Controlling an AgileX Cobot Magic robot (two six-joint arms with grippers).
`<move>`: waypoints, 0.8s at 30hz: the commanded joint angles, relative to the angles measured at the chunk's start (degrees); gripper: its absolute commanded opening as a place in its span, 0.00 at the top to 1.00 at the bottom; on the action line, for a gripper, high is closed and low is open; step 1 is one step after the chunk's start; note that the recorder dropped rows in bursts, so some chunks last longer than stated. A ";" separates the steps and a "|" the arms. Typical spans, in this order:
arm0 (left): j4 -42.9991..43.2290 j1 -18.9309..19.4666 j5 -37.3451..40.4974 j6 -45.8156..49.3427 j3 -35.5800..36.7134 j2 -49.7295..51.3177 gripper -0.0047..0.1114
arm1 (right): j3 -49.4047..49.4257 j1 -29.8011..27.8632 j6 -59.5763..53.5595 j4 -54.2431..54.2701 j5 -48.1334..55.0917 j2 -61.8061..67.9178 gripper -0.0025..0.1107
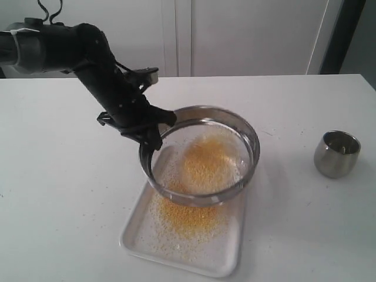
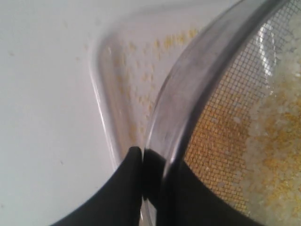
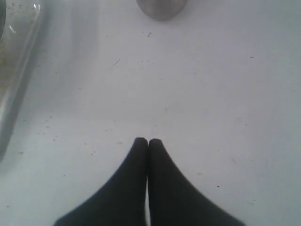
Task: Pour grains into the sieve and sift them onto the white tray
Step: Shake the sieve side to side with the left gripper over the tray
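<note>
Exterior view: sifting step. Left gripper [image 1: 150, 136] clamps sieve [image 1: 202, 154] rim at 9 o'clock, held above white tray [image 1: 136, 235]; grains [image 1: 207, 164] falling through. Right gripper [image 3: 148, 141] pinched closed, empty. Next, likely: more shaking over tray.

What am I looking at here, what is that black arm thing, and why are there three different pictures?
It is a two-armed robot. One picture looks at the table from outside; the other two come from cameras on each wrist. The left gripper is clamped on the rim of a round metal sieve, holding it above a white tray. Yellow grains have fallen through onto the tray. A steel cup stands apart on the table. The right gripper is shut, holding nothing.
</note>
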 commanded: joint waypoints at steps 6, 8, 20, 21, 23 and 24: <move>-9.07 4.57 3.72 6.53 4.50 -3.42 0.96 | -0.15 0.07 0.35 0.06 -0.47 -0.23 0.98; -9.95 4.57 -2.61 6.53 5.27 -3.72 0.96 | -0.15 0.07 0.35 0.06 -0.47 -0.23 0.98; -18.23 3.63 -7.61 12.96 6.14 -2.52 0.96 | -0.15 0.07 0.35 0.06 -0.47 -0.23 0.98; -18.61 4.36 -6.14 12.96 5.12 -1.14 0.96 | -0.15 0.07 0.35 0.06 -0.47 -0.23 0.98; -19.42 5.21 1.52 12.92 3.76 0.45 0.96 | -0.15 0.07 0.35 0.06 -0.47 -0.23 0.98; -19.43 5.30 5.24 13.47 4.12 0.55 0.96 | -0.15 0.07 0.35 0.06 -0.47 -0.23 0.98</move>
